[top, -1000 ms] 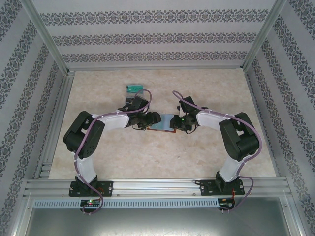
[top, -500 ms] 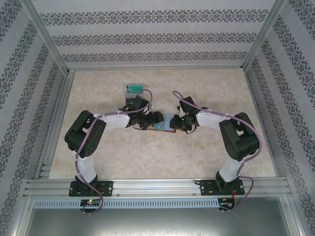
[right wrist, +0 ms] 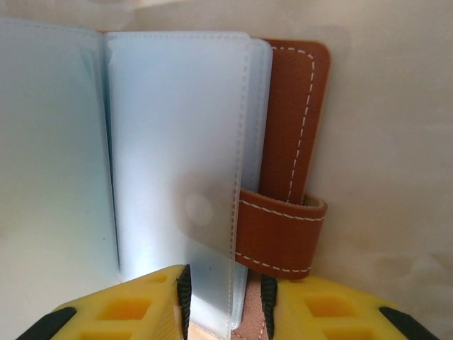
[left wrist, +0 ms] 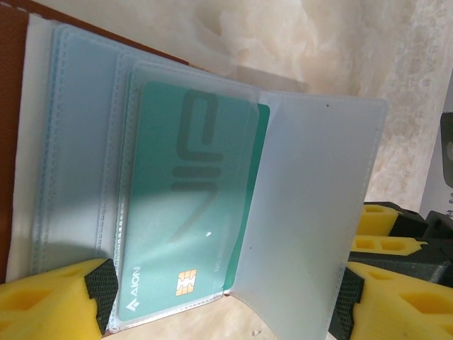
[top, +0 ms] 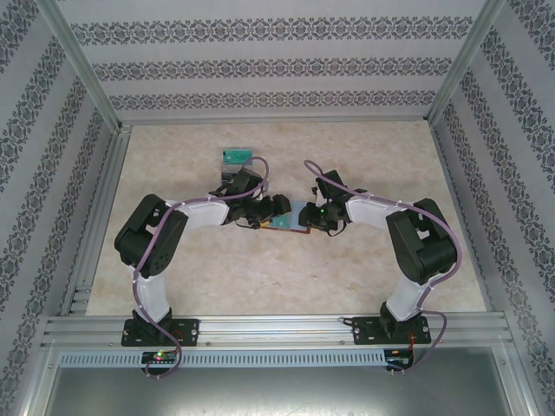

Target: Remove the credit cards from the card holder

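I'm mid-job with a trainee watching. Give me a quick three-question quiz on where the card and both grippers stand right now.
1. True or false: the teal AION card is already out of the card holder.
2. The right gripper pinches: A) the teal card, B) the card holder's edge, C) nothing.
3. Fill in: the left gripper has its fingers ___, one on either side of the card.
Key: 1 false; 2 C; 3 open.

The card holder (right wrist: 294,134) is stitched brown leather with smooth, frosted plastic sleeves (left wrist: 311,212) over a plastic teal card (left wrist: 184,212).
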Controlling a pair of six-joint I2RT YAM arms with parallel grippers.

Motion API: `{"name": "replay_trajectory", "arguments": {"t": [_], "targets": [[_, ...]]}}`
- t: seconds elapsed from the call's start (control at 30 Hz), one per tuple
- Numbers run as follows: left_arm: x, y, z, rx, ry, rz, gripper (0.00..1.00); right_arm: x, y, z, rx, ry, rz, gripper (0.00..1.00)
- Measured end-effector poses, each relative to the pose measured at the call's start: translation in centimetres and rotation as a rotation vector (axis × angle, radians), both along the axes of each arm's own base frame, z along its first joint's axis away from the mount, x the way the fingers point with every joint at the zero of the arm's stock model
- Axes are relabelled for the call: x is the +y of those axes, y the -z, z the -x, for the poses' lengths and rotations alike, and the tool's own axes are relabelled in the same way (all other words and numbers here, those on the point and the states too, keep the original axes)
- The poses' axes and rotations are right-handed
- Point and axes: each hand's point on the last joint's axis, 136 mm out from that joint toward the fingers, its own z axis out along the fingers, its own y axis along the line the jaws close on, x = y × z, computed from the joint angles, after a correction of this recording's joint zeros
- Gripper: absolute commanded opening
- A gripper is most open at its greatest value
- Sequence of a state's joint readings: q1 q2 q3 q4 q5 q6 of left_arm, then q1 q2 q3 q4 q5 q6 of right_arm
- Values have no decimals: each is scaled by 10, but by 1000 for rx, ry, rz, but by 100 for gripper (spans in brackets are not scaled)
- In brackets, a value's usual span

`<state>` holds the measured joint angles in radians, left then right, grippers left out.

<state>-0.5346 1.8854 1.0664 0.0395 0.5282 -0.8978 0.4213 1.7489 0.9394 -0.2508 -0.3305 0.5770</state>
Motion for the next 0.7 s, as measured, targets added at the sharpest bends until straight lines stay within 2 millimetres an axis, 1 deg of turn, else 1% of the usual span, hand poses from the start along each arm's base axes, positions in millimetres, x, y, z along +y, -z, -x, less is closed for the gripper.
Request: {"name": "replay_trajectory", "arguments": {"t": [0.03,0.07,0.13,0.27,0.37,0.47,0.53,0.6,0.67,0.7], "targets": [[0,0,0,-1,0,1,85,0,0,0,0,-1,-2,38],[-1,-1,0,-1,1,4,92,1,-1,0,-4,-2,-7,40],[-3,-4,-1,-11,4,19,94,1,-2,0,-10,-3,-14,41],[-5,-6,-2,-16,9,34,94,0,-2,0,-11,0,-23,43],[-5,-5,-2,-14,6,35,90,0,-3,-1,-11,3,-29,47],[-4,-4,-1,-12,5,30,88,-3,-5,-1,-16,10,-30,48],[-4,-3,-1,-10,3,25,86,-12,-5,1,-17,32,-17,48],[-3,-2,-1,-7,1,21,86,-26,-7,4,-19,64,0,46],[-3,-2,-1,-7,1,20,86,-36,-15,4,-33,90,9,41],[-3,-2,-1,-7,1,20,86,-38,-22,2,-51,103,5,37]]}}
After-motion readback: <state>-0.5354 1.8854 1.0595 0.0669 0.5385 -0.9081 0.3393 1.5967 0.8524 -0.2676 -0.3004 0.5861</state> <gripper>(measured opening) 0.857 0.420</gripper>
